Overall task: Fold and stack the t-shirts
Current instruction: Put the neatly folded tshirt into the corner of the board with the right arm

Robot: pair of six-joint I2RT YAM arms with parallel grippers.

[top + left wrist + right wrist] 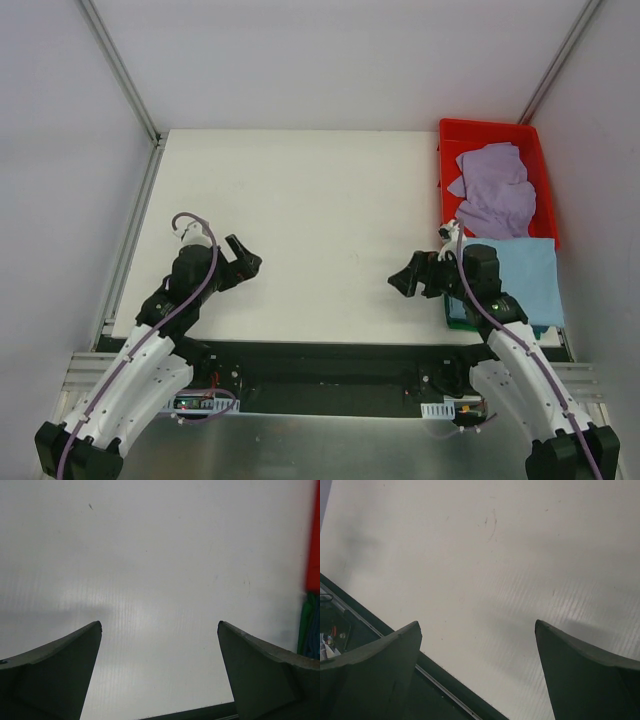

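A crumpled lavender t-shirt (495,190) lies in the red bin (447,150) at the back right. In front of the bin a folded light blue t-shirt (528,280) tops a stack with teal and blue edges (458,312); its edges also show at the right of the left wrist view (309,630). My left gripper (250,263) is open and empty above the bare table at the near left, also shown in its wrist view (159,625). My right gripper (400,280) is open and empty just left of the stack, also shown in its wrist view (478,625).
The white table (320,220) is walled by white panels with metal rails (130,230) along the left. A dark ledge (445,685) runs along the near edge. The bin's red wall (314,540) shows in the left wrist view.
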